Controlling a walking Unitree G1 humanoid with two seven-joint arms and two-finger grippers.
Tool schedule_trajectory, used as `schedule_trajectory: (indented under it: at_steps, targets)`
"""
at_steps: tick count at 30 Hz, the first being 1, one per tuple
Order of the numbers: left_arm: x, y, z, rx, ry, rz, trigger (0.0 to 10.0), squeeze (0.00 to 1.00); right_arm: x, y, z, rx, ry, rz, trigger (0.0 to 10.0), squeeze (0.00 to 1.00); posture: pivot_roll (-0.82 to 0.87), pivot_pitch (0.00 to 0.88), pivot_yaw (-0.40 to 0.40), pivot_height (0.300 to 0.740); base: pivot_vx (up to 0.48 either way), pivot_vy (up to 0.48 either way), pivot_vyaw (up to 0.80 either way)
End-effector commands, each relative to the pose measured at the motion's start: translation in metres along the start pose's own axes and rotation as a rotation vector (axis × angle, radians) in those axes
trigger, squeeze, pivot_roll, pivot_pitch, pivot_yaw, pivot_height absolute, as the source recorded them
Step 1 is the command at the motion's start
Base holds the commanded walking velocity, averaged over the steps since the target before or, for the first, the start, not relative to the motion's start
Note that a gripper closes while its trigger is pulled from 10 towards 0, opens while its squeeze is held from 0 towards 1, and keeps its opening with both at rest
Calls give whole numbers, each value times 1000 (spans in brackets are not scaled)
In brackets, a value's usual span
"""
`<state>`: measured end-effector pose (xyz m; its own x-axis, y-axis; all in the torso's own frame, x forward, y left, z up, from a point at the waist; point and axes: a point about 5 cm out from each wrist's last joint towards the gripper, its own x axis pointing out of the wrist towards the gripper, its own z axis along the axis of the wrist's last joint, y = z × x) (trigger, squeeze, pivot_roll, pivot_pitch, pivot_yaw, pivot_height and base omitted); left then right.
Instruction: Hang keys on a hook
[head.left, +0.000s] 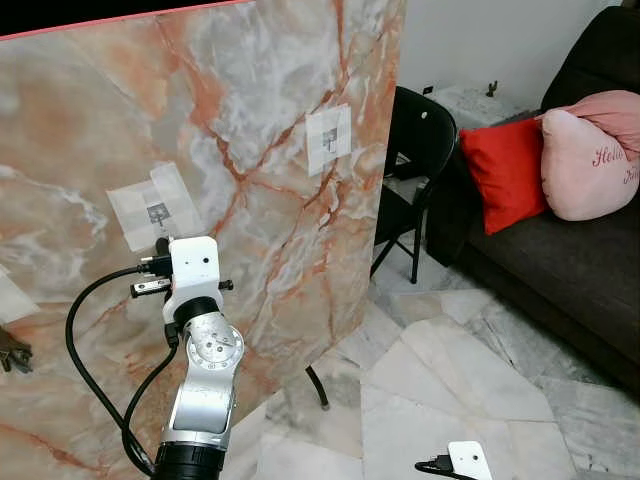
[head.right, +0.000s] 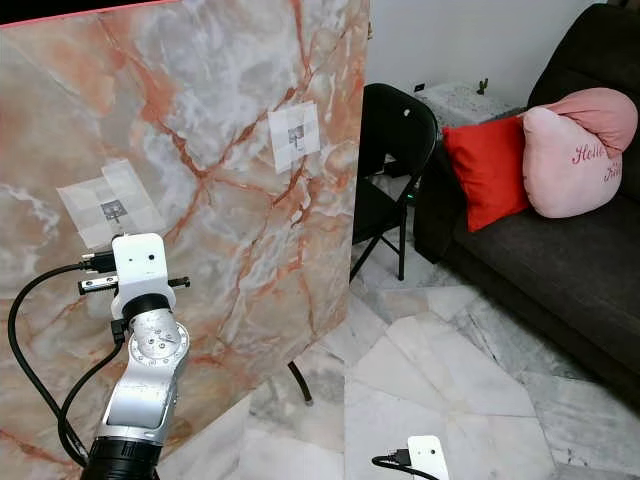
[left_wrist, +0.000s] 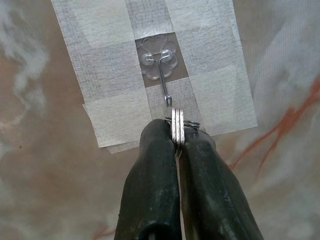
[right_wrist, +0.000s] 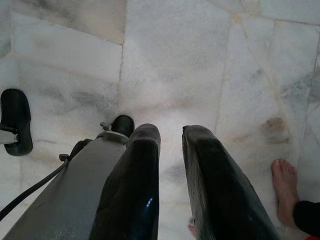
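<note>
Silver left arm raised, end effector (left_wrist: 176, 142) pinching key ring (left_wrist: 177, 126), hook (left_wrist: 165, 87) just beyond

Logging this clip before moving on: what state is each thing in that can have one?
Left gripper: shut on the key ring, raised at the marble panel.
Key ring: pinched, just below the hook tip, not hung.
Hook: taped on the panel, bare.
Right gripper: open, hanging over the floor.
Second hook: bare.

key ring (left_wrist: 177, 125): lower part hidden between left gripper (left_wrist: 176, 145) fingers, keys themselves seen edge-on | hook (head.left: 158, 213): too small in eye views to tell shape | sofa (head.left: 560, 250): cut by picture edge | bare foot (right_wrist: 285, 187): leg cut off at edge
</note>
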<state>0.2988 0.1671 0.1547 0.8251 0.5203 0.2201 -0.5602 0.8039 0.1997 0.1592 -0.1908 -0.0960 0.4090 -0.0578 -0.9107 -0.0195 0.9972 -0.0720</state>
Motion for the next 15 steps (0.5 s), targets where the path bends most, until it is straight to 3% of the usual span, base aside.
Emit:
schedule_trajectory:
  at_steps: [1, 6, 15]
  targets:
    - [2, 4, -4, 6, 25, 28, 10000, 0, 0, 0, 4, 15, -12, -3, 10000, 0, 56, 0, -40, 740, 0, 0, 0]
    - [1, 5, -1, 0, 13, 21, 10000, 0, 0, 0, 4, 14, -12, -4, 10000, 0, 56, 0, -40, 740, 0, 0, 0]
    - [-8, 25, -10, 6, 37, 28, 10000, 0, 0, -1, 2, 18, -10, -8, 10000, 0, 65, 0, -42, 740, 0, 0, 0]
